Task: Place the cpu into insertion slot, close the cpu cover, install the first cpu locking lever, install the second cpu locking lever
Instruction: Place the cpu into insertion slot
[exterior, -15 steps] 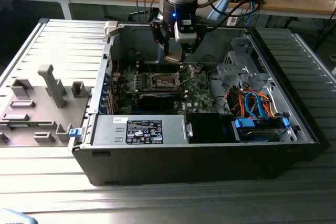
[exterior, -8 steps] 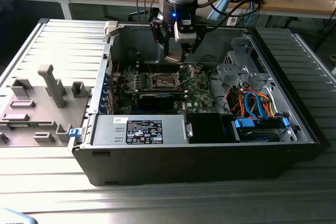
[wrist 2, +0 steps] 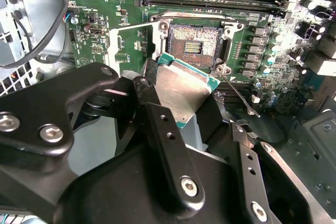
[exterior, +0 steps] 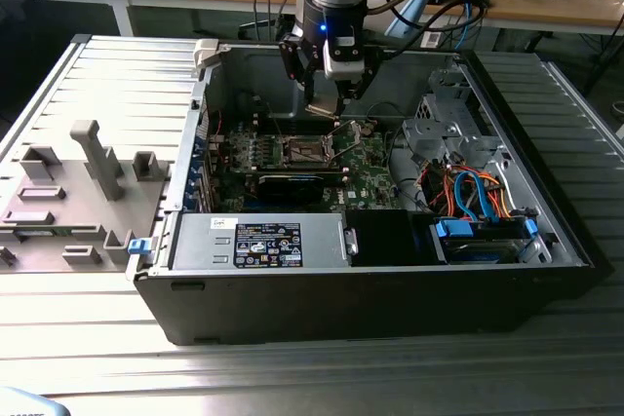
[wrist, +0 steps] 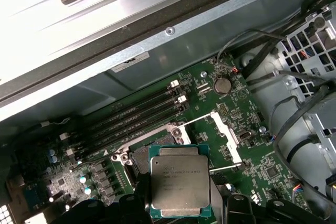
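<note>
Cpu [wrist: 180,184]: clamped by two opposite edges between the fingers of the claw [exterior: 327,110]. Silvery top plate toward the first wrist camera, green rim showing round it. Off the board, not seated. Poised just over the insertion slot [wrist 2: 197,45], a little to one side, one corner overlapping the slot's metal rim in the second wrist view. Level or tilted: cannot tell.

Insertion slot: dark centre bare, contact field exposed, nothing in it. In the exterior view near the middle of the frame [exterior: 297,150], just below the claw.

Cpu cover [wrist: 227,135]: swung up and away from the slot, thin silvery frame standing open beside it. Locking lever [wrist 2: 239,95]: thin wire rod, released, angling out from a corner of the slot. Second lever: not picked out with any certainty.

Progress, as a judgement: first step under way and unfinished, chip brought to the socket but not lowered in. Nothing completed so far. Left undone: seating the chip, closing the cover, latching both levers.

Surroundings: green motherboard [exterior: 375,168] around the slot, long black memory slots [wrist: 136,111] just beside it. All inside an open computer case [exterior: 341,309] lying on its side. Power supply [exterior: 263,241] at lower middle of the exterior frame, bundle of coloured cables [exterior: 468,192] at right of centre. Case on a ribbed metal worktop [exterior: 292,377]. Grey fixture [exterior: 88,163] with upright blocks at the frame's left, well apart from the claw.
</note>
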Controlling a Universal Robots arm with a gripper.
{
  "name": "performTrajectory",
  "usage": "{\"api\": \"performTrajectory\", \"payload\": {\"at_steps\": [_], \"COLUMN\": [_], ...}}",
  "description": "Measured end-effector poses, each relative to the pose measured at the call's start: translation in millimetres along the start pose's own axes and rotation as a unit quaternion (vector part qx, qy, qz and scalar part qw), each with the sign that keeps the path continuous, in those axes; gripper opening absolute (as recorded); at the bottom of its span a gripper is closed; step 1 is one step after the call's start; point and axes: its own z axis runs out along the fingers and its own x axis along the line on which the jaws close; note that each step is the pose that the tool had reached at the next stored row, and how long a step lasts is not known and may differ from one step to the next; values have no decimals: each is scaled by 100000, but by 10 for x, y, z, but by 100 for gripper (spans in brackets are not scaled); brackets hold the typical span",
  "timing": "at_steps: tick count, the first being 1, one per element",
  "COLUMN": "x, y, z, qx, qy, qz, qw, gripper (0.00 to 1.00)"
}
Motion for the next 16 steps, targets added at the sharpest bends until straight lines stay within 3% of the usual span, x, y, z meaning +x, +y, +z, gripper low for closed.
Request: {"api": "performTrajectory", "payload": {"at_steps": [16], "x": [0], "y": [0], "z": [1], "qx": [-14], "qy": [-57], "qz": [733], "qw": [99997], "gripper": [55]}}
